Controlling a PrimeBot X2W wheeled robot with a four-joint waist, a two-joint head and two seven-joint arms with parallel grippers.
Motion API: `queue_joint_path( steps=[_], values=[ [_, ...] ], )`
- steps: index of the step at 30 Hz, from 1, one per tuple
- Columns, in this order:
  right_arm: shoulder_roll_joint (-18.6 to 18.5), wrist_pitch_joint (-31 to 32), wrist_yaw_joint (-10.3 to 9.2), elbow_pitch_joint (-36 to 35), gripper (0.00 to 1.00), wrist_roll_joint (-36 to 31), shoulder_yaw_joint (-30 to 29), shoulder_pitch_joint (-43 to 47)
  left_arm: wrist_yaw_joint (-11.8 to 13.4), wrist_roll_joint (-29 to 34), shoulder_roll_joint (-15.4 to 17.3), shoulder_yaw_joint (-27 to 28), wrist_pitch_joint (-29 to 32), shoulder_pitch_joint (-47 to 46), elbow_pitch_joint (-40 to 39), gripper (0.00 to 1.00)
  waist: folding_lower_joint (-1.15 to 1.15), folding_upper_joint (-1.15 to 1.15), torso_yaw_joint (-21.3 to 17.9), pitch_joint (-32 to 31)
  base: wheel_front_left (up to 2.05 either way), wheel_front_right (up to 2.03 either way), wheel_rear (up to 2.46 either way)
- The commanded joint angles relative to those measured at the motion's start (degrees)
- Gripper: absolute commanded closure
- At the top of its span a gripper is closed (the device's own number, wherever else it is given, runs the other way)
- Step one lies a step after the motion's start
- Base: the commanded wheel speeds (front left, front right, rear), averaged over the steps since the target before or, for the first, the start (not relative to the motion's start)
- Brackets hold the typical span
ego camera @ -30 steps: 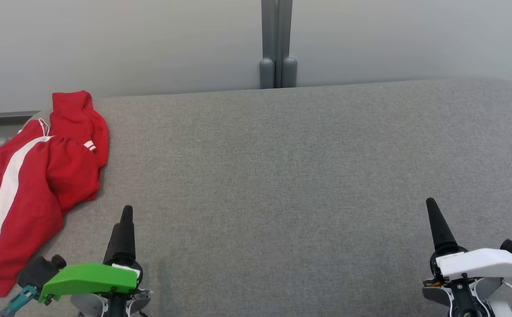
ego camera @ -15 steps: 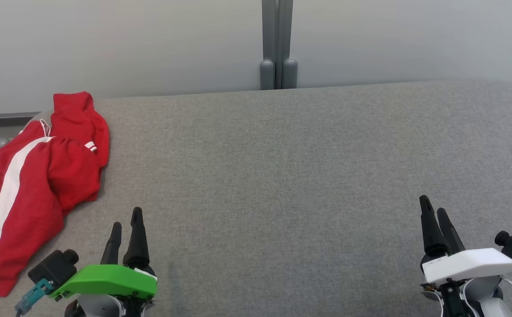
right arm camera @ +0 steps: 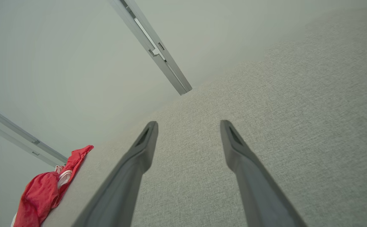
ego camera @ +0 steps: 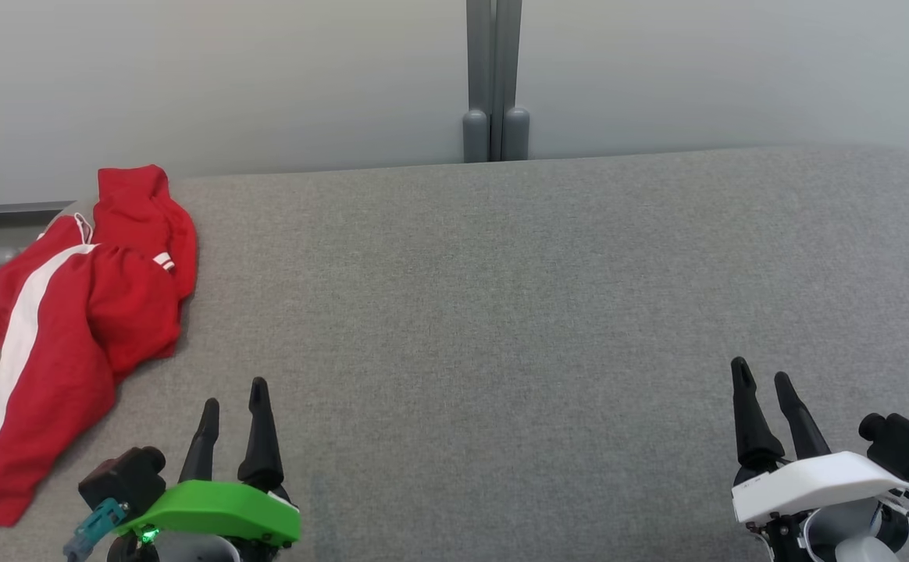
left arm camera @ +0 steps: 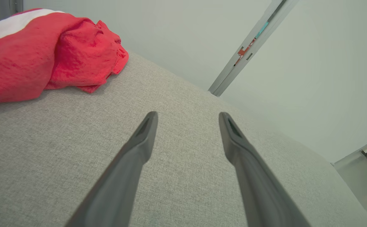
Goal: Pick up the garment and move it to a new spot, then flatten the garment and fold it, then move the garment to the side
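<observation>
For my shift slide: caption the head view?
Crumpled red garment at left edge of grey surface; left gripper and right gripper open, empty.

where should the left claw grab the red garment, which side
Probably the bunched lobe at the right edge of the red garment, nearest the left claw. It puffs up off the grey surface, so the open claw can close round it, coming in from the right.

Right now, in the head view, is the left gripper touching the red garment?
No, the left gripper stands open over the grey surface, apart from the red garment at its left.
</observation>
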Motion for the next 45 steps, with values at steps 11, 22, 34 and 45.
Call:
queue_joint_path(
  steps=[11, 22, 34, 45],
  values=[
    [-0.37, -2.22, 0.02, -0.94, 0.00, -10.75, 0.32, 1.67, 0.69, 8.86, 0.41, -1.81, -2.26, 1.46, 0.64, 0.00, 0.00, 0.00, 0.04, -0.67, 0.00, 0.00, 0.00],
    [-0.40, -3.71, 0.02, -1.19, 0.00, -17.58, 1.09, 2.04, 0.87, 13.79, 0.43, -2.97, -3.73, 2.26, 1.89, 0.00, 0.00, 0.00, 0.22, -0.93, 0.00, 0.00, 0.00],
    [-0.46, -5.24, 0.03, -1.43, 0.00, -24.17, 1.68, 2.86, 0.77, 18.83, 0.45, -3.44, -5.23, 2.60, 3.44, 0.00, 0.00, 0.00, 0.35, -1.11, 0.00, 0.00, 0.00],
    [-0.49, -6.70, 0.03, -0.60, 0.00, -29.37, 2.00, 3.32, 1.56, 22.59, 0.47, -4.41, -6.70, 3.16, 3.76, 0.00, 0.00, 0.00, 0.47, -1.17, 0.00, 0.00, 0.00]
  ],
)
